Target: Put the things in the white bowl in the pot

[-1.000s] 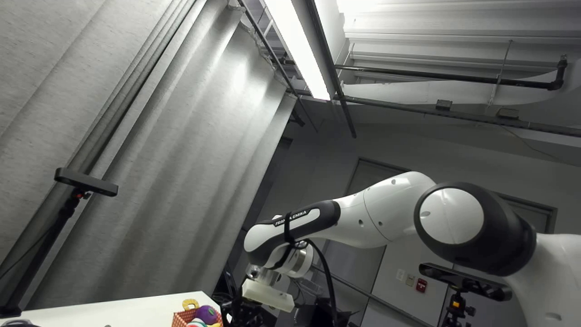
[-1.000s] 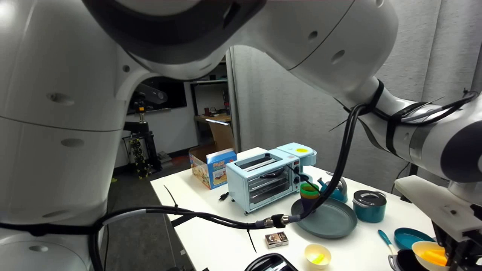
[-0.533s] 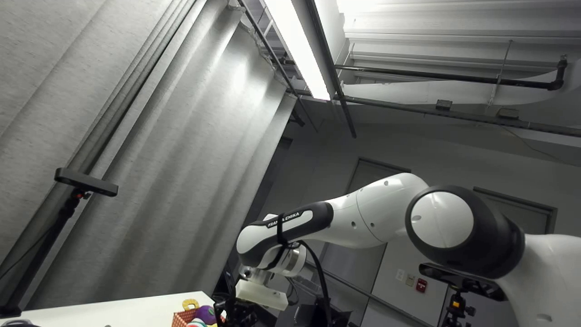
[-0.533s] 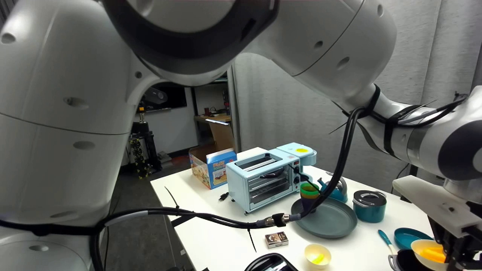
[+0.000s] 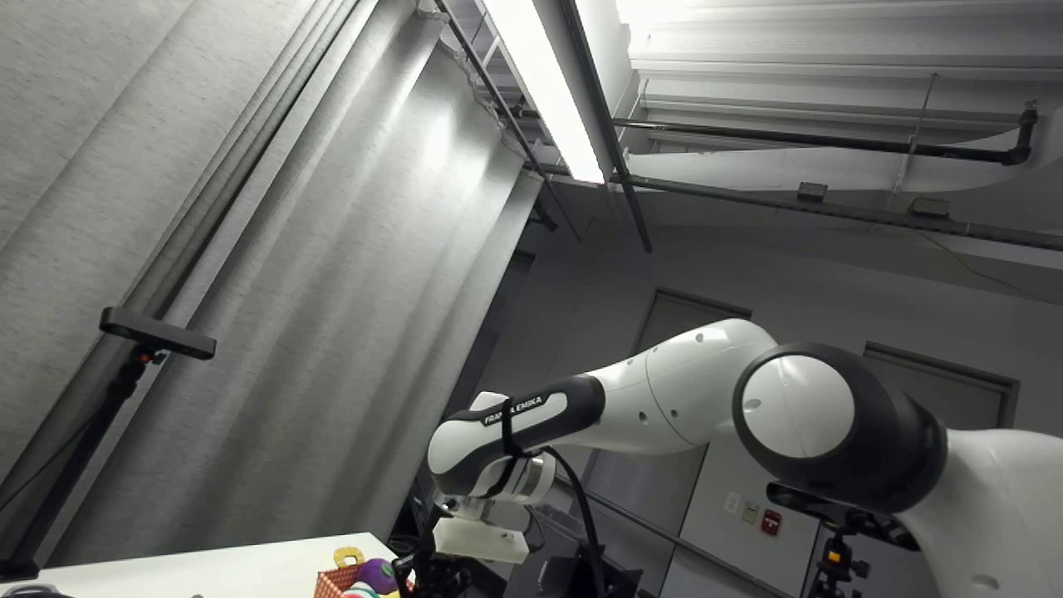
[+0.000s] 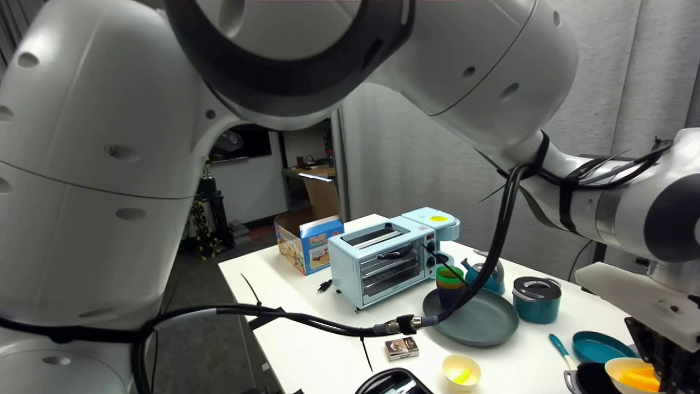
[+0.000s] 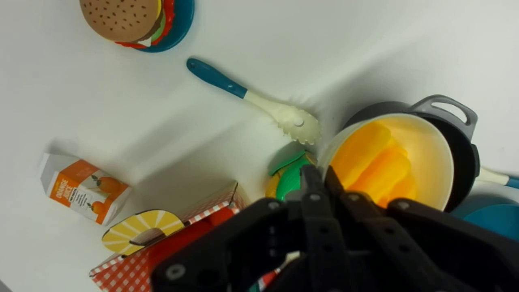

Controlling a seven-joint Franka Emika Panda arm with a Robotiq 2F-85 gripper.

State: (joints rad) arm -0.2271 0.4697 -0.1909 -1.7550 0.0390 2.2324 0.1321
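The white bowl [image 7: 436,162] holds several yellow-orange pieces [image 7: 377,166], which lie toward the gripper's side. My gripper [image 7: 323,174] is shut on the bowl's near rim. The bowl is over the dark pot [image 7: 466,160] with grey handles and covers most of its opening in the wrist view. In an exterior view the bowl [image 6: 615,371] with its pieces [image 6: 640,378] overlaps the black pot [image 6: 590,378]. The gap between bowl and pot cannot be judged. The gripper's black body [image 5: 440,573] also shows at the table's edge in an exterior view; its fingertips are hidden there.
Near the pot lie a white-and-teal pasta server [image 7: 298,121], a green-and-yellow toy [image 7: 292,178] and a teal dish [image 7: 494,219]. A red checkered basket [image 7: 125,271] and a juice carton [image 7: 87,188] stand beside. A second cream bowl [image 6: 451,365] and a lidded teal pot [image 6: 538,306] stand on the table.
The arm has swung slightly, and the gripper has moved left in an exterior view. The bowl, still held, has shifted a little over the pot. The table objects have not moved.
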